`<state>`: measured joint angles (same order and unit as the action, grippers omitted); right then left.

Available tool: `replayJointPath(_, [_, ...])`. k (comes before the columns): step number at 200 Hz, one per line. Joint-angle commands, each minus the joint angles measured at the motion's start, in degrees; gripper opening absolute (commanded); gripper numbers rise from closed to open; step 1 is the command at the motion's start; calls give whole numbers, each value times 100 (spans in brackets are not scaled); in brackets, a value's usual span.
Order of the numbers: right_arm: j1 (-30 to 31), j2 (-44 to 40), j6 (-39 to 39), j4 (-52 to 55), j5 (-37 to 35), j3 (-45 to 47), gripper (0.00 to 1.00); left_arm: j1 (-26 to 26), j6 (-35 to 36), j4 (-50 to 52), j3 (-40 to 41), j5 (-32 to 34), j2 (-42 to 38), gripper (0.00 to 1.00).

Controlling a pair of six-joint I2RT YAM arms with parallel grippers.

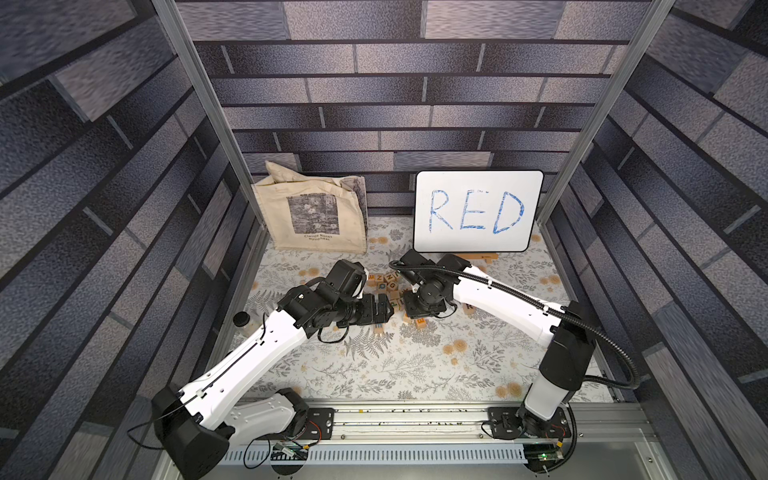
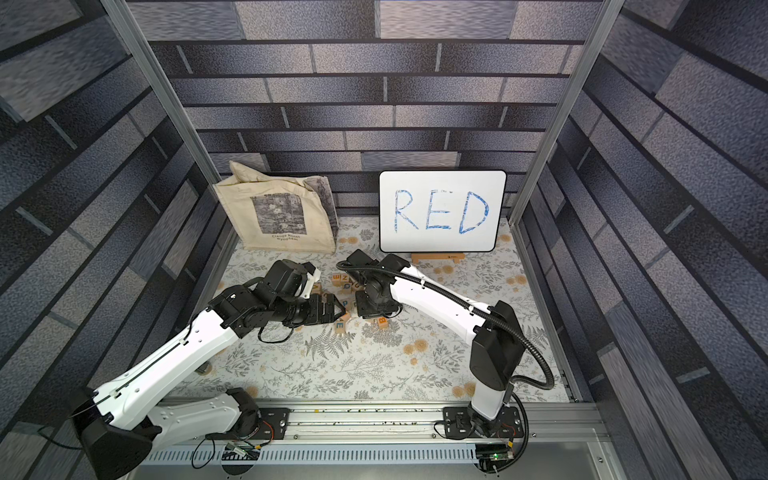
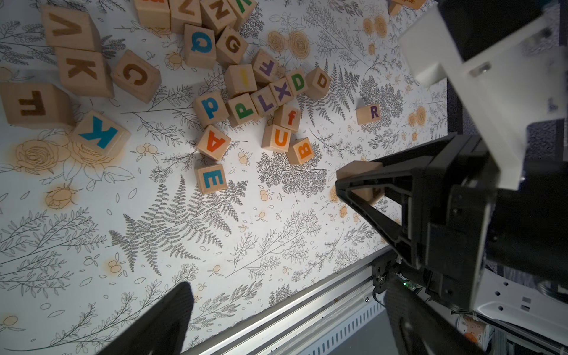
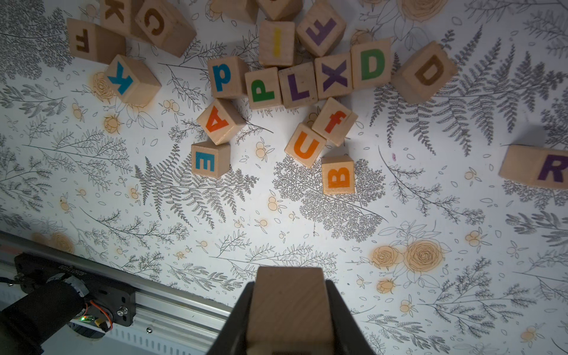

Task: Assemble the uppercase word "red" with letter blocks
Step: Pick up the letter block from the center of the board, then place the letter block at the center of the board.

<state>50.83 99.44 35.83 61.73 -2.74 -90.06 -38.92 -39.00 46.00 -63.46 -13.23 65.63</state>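
Centre-frame in both top views, my right fingers (image 4: 238,319) clench a pale wooden cube (image 4: 290,307), letter hidden; left fingers (image 3: 166,316) hang released. Purple-R wooden cube (image 4: 534,167) lies apart from the heap (image 4: 298,83); next, I reckon, set mine beside it.

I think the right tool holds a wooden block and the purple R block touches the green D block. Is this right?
Not quite. The right tool does hold a block, but the R block lies alone, apart from the green D block; the right wrist view shows it.
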Motion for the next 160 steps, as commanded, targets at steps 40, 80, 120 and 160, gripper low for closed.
replayJointPath(40, [-442, -553, -307, 172, -80, 361, 15, -342, -149, -492, -96, 129, 481, 100])
replayJointPath(80, [-734, -694, -437, 173, -7, 479, 16, -441, -108, -841, -188, 23, 785, 100])
replayJointPath(120, [-1040, -807, -604, 208, -22, 578, 16, -497, -15, -1122, -340, -132, 1085, 100])
replayJointPath(160, [-1334, -907, -746, 208, -56, 729, 16, -569, 92, -1317, -509, -297, 1383, 100])
